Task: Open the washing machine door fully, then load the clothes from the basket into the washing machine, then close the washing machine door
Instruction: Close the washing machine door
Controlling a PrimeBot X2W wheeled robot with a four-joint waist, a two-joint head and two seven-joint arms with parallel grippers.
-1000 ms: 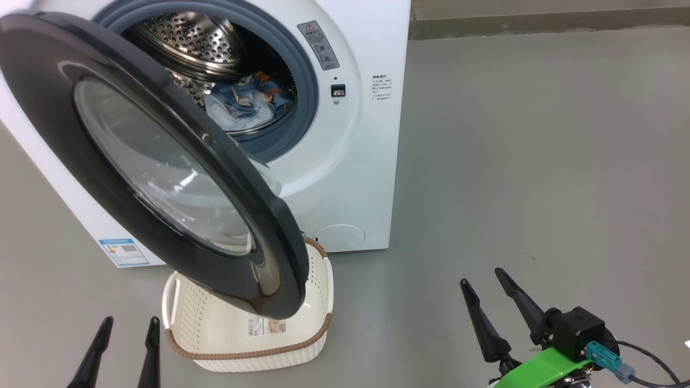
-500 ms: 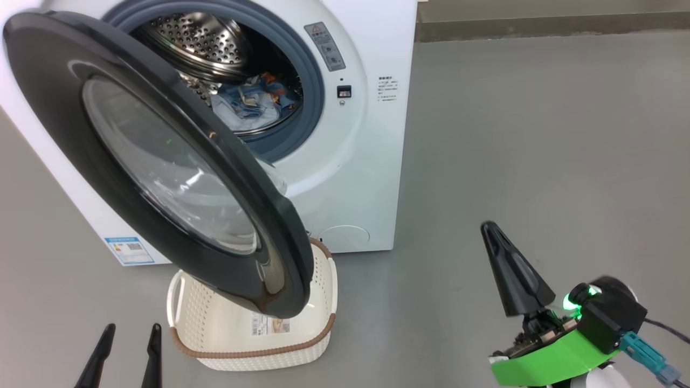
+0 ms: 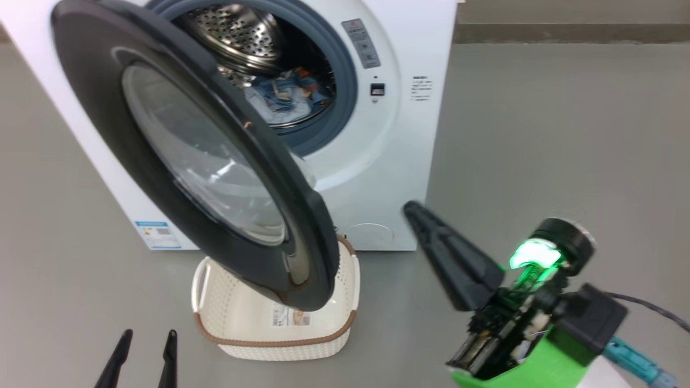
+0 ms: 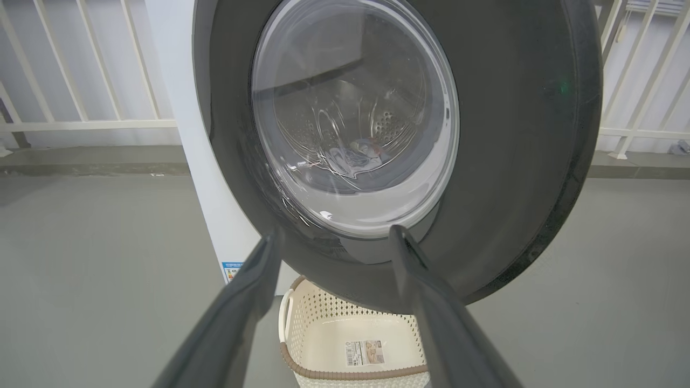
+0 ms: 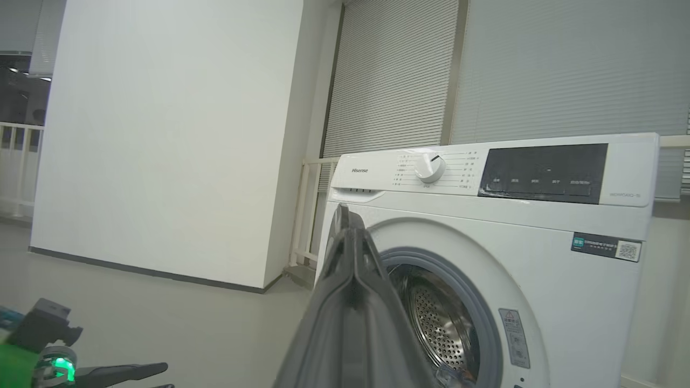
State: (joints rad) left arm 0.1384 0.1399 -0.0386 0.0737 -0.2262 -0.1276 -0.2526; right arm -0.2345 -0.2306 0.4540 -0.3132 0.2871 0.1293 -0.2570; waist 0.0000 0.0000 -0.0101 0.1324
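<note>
The washing machine door [image 3: 205,161] is open. It swings out toward the near left and hangs over the far part of the basket [image 3: 237,334]. The basket sits on the floor [image 3: 539,134], right in front of the washing machine [image 3: 388,178]. The part of the basket that shows has no clothes in it, just a small paper label on its bottom. The door hides one corner, so I cannot see all of it. The clothes [image 3: 285,97] are inside the steel drum, a blue and white heap with a bit of orange. So I think the opening is done and the loading looks done too. The one job left is to shut the door. The left jaws are spread wide with nothing in them, and their dark fingers [image 3: 116,361] point up at the near left, just in front of the door. The right jaws are clenched tight on nothing, and their fingers [image 3: 453,264] press together into one dark point. They hang near the right side of the basket and aim toward the door's edge, not touching it.
</note>
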